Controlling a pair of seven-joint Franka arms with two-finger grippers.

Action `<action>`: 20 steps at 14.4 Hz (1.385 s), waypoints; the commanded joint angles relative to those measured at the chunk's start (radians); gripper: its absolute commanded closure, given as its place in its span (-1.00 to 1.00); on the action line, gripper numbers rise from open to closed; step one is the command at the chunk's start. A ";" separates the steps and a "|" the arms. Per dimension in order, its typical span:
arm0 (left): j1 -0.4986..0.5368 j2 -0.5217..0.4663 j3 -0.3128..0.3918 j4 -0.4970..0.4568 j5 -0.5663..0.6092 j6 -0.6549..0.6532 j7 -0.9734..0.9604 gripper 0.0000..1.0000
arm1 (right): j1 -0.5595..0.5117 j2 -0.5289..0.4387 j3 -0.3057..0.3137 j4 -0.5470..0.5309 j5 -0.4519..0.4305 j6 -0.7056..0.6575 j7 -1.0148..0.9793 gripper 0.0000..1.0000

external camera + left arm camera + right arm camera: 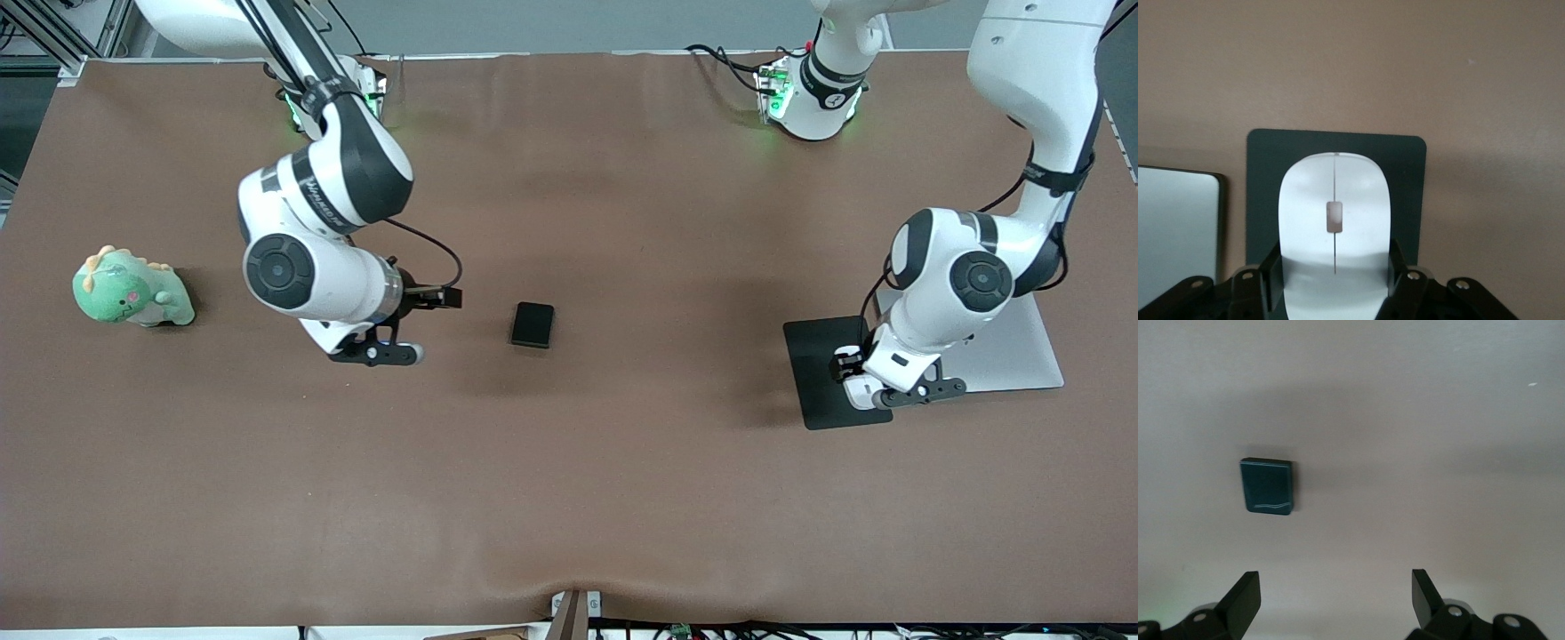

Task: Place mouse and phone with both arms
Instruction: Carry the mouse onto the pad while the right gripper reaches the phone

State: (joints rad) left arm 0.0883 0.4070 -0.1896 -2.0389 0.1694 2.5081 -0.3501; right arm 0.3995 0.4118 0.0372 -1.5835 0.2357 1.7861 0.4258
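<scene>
The white mouse [1333, 213] sits between the fingers of my left gripper [1335, 257], which is shut on its sides. It is held low over the black mouse pad [1405, 173], and I cannot tell whether it touches the pad. In the front view the left gripper [876, 391] and the mouse [855, 389] are over the pad [822, 356] toward the left arm's end of the table. The black phone [532, 324] lies flat on the table near the middle. My right gripper [396, 353] hangs open and empty beside it; the right wrist view shows the phone [1268, 485] ahead of the open right gripper [1336, 583].
A silver flat slab [1022, 356] lies beside the mouse pad under the left arm and also shows in the left wrist view [1178, 233]. A green dinosaur plush [132, 289] stands toward the right arm's end of the table.
</scene>
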 commanded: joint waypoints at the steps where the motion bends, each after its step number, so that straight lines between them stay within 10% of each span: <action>1: 0.014 0.024 -0.005 -0.027 0.027 0.061 0.013 1.00 | 0.041 0.028 -0.007 0.004 0.027 0.064 0.043 -1.00; 20: 0.061 0.113 -0.013 -0.043 0.102 0.175 0.002 0.64 | 0.243 0.206 -0.013 -0.124 0.010 0.504 0.221 -1.00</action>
State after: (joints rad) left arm 0.1462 0.5159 -0.1945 -2.0804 0.2506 2.6614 -0.3483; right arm 0.6122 0.6018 0.0363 -1.7001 0.2450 2.2610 0.6046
